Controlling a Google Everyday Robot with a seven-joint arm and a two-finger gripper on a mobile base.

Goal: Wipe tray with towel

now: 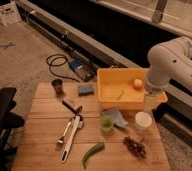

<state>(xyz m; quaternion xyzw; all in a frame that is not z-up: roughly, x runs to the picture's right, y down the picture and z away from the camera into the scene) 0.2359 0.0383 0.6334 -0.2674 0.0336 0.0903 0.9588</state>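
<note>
Gripper (150, 103) is seen high at near-R corner of yellow tray (107, 100), well above the white cup (143, 121); wrist is blocked by the white arm (170, 65), so open/closed state cannot be told; nothing is seen held.

Tray is set at far-R of wooden table (41, 120), long axis L-R; an orange fruit (137, 83) and a small green item (120, 94) are left inside it.

Towel (119, 118), grey-blue and crumpled, is lying on table just near of tray's front wall, touching the green cup (107, 124); not yet picked up.

Key relation: towel is to the L and slightly near of gripper, well below it, w/ white cup between-ish on the R side; tray is directly far of towel. Judged: approach needs a move L + down, keeping clear of both cups; wipe stroke then likely along tray's L-R axis, w/ fruit in the way.
</note>
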